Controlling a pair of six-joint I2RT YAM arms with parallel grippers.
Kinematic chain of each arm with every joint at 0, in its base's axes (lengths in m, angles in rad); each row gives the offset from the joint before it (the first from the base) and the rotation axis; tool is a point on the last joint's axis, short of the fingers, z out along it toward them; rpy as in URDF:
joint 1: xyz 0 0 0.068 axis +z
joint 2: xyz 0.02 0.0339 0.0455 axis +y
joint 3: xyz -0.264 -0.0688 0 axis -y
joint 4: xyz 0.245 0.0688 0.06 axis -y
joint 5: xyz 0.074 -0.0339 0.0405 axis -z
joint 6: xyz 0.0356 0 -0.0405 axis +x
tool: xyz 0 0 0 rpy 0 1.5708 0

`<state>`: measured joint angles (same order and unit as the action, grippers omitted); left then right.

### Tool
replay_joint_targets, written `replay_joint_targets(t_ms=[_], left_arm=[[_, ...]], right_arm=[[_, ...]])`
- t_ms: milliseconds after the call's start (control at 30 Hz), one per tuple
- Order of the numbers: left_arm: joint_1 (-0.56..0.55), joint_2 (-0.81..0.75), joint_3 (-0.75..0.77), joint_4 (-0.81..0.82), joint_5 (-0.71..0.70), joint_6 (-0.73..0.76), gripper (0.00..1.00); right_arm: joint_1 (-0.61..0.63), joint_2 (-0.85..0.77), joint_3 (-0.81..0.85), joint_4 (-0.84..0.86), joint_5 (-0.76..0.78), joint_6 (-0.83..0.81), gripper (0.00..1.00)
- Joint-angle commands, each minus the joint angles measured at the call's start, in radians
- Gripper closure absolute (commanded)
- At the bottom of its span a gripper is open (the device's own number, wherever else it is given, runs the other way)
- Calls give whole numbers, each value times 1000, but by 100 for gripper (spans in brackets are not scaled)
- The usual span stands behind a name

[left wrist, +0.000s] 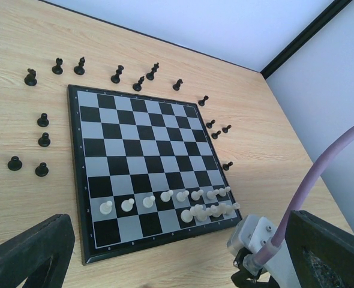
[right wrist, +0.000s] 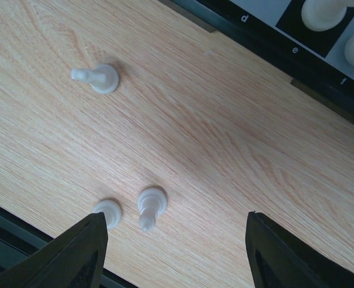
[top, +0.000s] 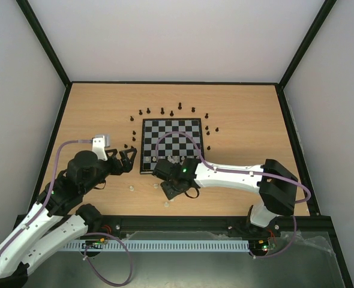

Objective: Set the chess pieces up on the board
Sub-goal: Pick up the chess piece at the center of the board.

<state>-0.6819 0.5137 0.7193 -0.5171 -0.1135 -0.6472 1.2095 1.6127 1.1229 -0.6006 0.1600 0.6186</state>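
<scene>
The board (left wrist: 114, 129) lies mid-table, also in the top view (top: 171, 135). Cream-white chess pieces (left wrist: 165, 197) fill its second row, and more crowd the right half of the near row (left wrist: 210, 211). Black chess pieces (left wrist: 81, 66) stand on the wood round its far, left and right sides. In the right wrist view three white pieces stand off the board: one (right wrist: 151, 207) between my fingers near the left one, one (right wrist: 108, 211) by that finger, one (right wrist: 99, 78) farther off. My right gripper (right wrist: 174, 255) is open over them, touching nothing. My left gripper (left wrist: 177, 267) is open and empty, left of the board.
The board's near frame (right wrist: 267, 36) runs just beyond the loose white pieces. A white piece (top: 130, 188) stands between the two grippers. The right arm's wrist and its purple cable (left wrist: 255, 237) sit at the board's near right corner. A black rail borders the near table edge (top: 183, 222).
</scene>
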Motion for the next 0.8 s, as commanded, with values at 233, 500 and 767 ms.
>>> replay_joint_targets(t_ms=[233, 500, 767], left_arm=[[5, 3, 18, -3, -6, 4, 1], [5, 8, 18, 0, 0, -2, 1], [5, 21, 24, 3, 5, -2, 1]], right_arm=[[13, -55, 104, -98, 146, 47, 30], [-49, -154, 153, -189, 223, 36, 22], [-169, -302, 65, -189, 188, 21, 22]])
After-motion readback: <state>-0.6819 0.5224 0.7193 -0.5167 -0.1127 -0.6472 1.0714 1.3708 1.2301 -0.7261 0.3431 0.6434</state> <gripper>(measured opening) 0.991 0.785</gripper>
